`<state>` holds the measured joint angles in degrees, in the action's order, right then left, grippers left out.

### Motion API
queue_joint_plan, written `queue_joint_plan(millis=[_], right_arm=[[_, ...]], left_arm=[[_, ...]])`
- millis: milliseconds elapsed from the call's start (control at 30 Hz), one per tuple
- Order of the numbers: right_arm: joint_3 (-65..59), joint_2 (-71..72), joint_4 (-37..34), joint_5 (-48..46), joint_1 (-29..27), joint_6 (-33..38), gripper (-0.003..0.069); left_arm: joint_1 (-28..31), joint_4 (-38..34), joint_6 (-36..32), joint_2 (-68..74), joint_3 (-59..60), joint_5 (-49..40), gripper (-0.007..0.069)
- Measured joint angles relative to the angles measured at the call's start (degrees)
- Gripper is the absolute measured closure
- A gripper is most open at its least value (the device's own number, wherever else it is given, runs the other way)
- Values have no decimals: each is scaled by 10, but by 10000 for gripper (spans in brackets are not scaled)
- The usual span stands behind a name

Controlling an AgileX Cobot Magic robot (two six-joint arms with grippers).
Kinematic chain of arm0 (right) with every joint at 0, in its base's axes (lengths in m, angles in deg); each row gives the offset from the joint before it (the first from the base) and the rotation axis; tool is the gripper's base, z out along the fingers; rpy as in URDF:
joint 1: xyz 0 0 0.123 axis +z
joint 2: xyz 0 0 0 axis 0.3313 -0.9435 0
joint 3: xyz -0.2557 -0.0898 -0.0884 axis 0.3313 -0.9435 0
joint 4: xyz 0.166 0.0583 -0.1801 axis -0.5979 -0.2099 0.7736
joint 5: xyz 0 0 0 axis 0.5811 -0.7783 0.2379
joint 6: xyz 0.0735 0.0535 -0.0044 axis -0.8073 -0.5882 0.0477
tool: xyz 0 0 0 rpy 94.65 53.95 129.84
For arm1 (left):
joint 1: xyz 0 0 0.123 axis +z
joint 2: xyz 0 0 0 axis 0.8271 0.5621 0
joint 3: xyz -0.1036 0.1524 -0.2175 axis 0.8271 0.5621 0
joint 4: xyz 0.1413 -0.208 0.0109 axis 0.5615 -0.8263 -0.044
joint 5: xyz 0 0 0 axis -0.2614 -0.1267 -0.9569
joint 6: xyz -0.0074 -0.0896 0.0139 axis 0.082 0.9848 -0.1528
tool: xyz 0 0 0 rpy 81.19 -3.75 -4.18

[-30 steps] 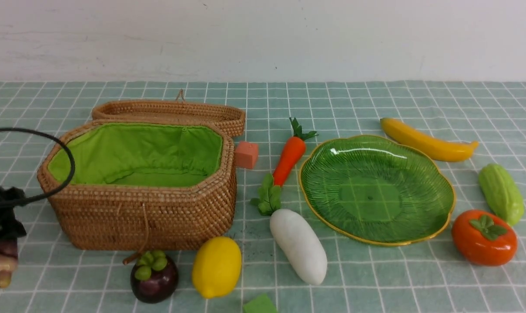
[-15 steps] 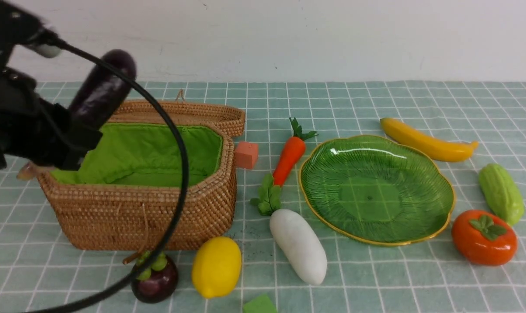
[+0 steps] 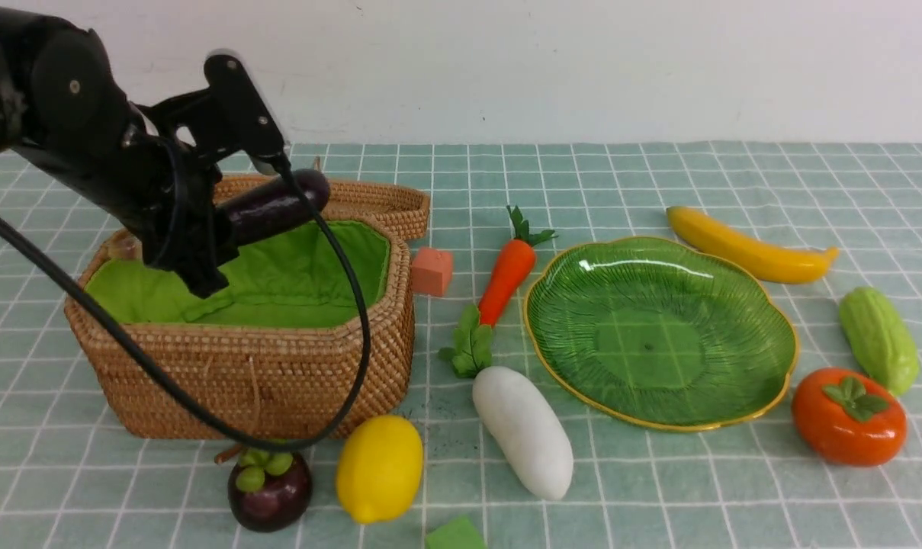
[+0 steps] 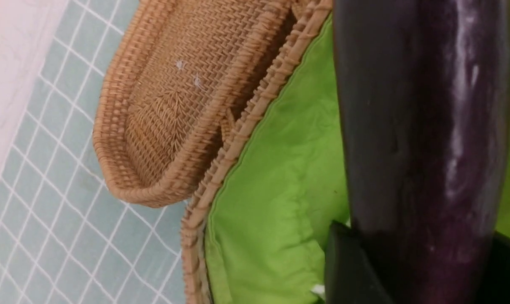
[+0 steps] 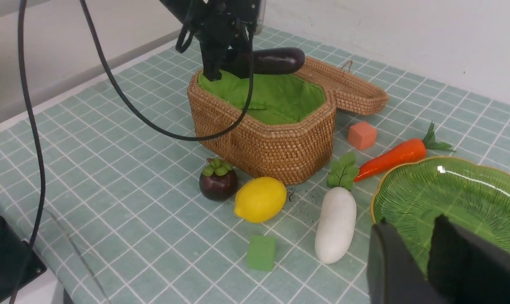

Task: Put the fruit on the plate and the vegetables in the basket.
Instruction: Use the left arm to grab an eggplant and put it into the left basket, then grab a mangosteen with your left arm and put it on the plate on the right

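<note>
The left gripper (image 3: 205, 244) grasps the glossy dark purple toy eggplant (image 3: 277, 204) near one end above the lime-lined tan wicker basket (image 3: 277, 381); presumably light, stiff, slippery.

The eggplant (image 4: 419, 147), clamped in the left end effector (image 4: 423, 270), sits over the basket (image 4: 221, 169) lining, with the wicker lid (image 4: 170, 105) just beside the basket's rim.

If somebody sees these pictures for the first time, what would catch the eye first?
The left hand holds a dark purple eggplant over the open basket with its bright green lining, on the left side. To the right lies the empty green plate, and in front lie a white radish and a yellow lemon.
</note>
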<state>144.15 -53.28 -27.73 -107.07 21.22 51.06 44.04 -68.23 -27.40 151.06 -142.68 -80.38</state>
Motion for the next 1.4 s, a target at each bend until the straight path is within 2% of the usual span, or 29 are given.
queue_joint_plan(millis=[67,100,167,233,300,367,467,500,533,567,600,700,733,800,867,900,967,1000,1033,1100,1167,1300,1400], right_arm=[[0,0,0,0,0,0,500],[0,0,0,0,0,0,498],[0,0,0,0,0,0,498],[0,0,0,0,0,0,498],[0,0,3,0,0,0,498],[0,0,4,0,0,0,498],[0,0,4,-2,0,0,498],[0,0,4,-4,0,0,498],[0,0,4,-7,0,0,498],[0,0,4,-7,0,0,498],[0,0,4,-8,0,0,498],[0,0,9,-9,0,0,498],[0,0,10,-9,0,0,498],[0,0,14,-11,0,0,498],[0,0,15,-11,0,0,498],[0,0,15,-11,0,0,498],[0,0,16,-11,0,0,498],[0,0,17,-12,0,0,498],[0,0,17,-12,0,0,498],[0,0,17,-12,0,0,498],[0,0,17,-12,0,0,498],[0,0,14,-16,0,0,498],[0,0,6,-22,0,0,498]], left_arm=[[0,5,1,1,0,0,195],[0,10,2,0,0,-1,112],[0,7,12,-5,-1,-22,7],[0,-8,27,-11,-1,-38,-22],[0,-43,85,-31,-1,-56,-13],[0,-72,181,-51,-1,-67,85],[-5,-86,276,-79,6,-91,271],[-8,-86,292,-87,12,-96,355],[-21,-86,320,-109,37,-109,518],[-23,-86,323,-115,46,-110,534],[-43,-86,342,-139,85,-116,620],[-78,-94,397,-177,163,-120,638],[-80,-94,397,-179,169,-120,638],[-101,-103,446,-200,238,-103,631],[-104,-104,457,-201,266,-86,613],[-106,-104,463,-198,296,-57,547],[-107,-104,464,-194,312,-33,483],[-107,-104,467,-187,324,-3,396],[-107,-104,467,-185,326,5,382],[-108,-101,468,-162,331,67,201],[-108,-94,469,-140,331,107,90],[-108,-84,469,-98,331,149,-13],[-108,-81,469,-55,331,179,-30]])
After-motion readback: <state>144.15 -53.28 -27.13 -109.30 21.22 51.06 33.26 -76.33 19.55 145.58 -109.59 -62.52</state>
